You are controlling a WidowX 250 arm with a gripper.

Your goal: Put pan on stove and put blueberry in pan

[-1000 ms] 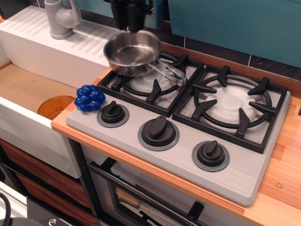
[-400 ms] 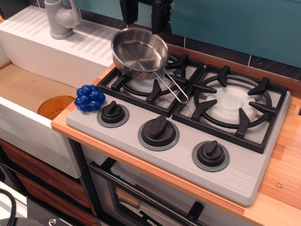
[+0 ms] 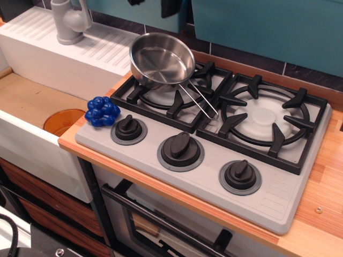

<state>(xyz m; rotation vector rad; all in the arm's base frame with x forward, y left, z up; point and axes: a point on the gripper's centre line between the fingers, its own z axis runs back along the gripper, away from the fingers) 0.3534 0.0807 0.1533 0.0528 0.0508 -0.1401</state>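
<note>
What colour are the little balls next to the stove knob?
The blueberry is glossy deep blue, seen clearly in the observation.image view.

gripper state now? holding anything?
Gripper: only its dark tip shows at the top edge; open or closed cannot be told. It holds nothing; the pan sits free.

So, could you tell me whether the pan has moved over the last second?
Yes. The pan has shifted slightly right over the left grate, and now sits tilted on it; the blueberry has stayed put.
</note>
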